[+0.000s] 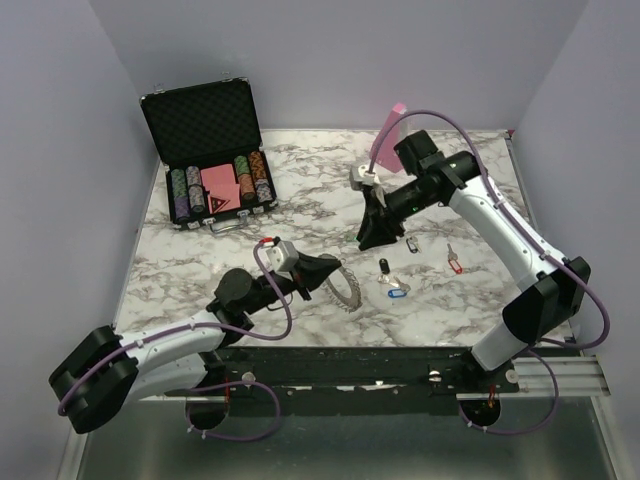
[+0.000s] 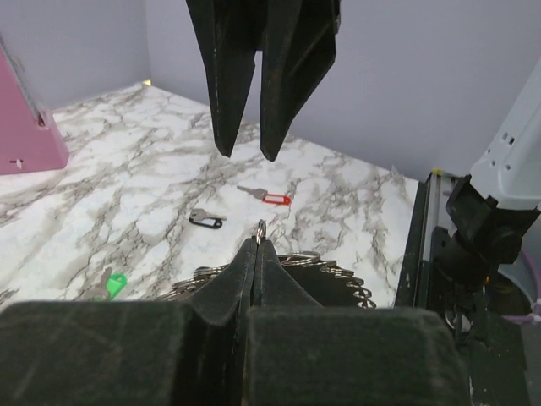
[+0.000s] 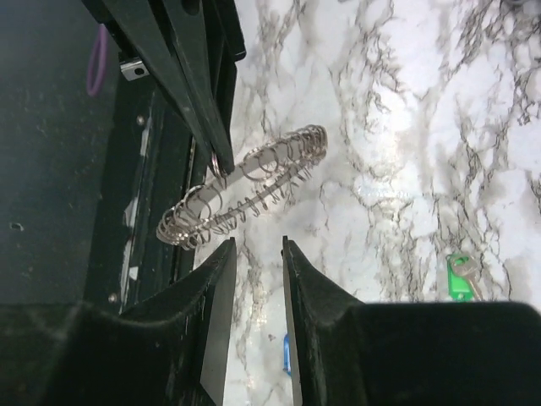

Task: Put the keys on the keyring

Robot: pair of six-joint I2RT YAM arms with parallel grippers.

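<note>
My left gripper (image 1: 332,277) is shut on one small loop of the keyring (image 1: 347,289), holding the toothed grey ring tilted well above the table. In the left wrist view the pinched loop (image 2: 261,229) pokes out between the closed jaws. My right gripper (image 1: 376,242) hangs point-down a little beyond the ring. It is open, with a narrow gap and nothing in it (image 3: 258,244). Keys lie on the marble: a black one (image 1: 384,266), a blue one (image 1: 397,292) and a red one (image 1: 455,265). A green key (image 3: 456,277) shows in both wrist views (image 2: 114,283).
An open black case of poker chips (image 1: 212,158) stands at the back left. A pink wedge block (image 1: 386,135) sits at the back behind the right arm. A black-tagged key (image 1: 412,246) lies beside the right gripper. Black rails run along the near table edge (image 1: 400,360).
</note>
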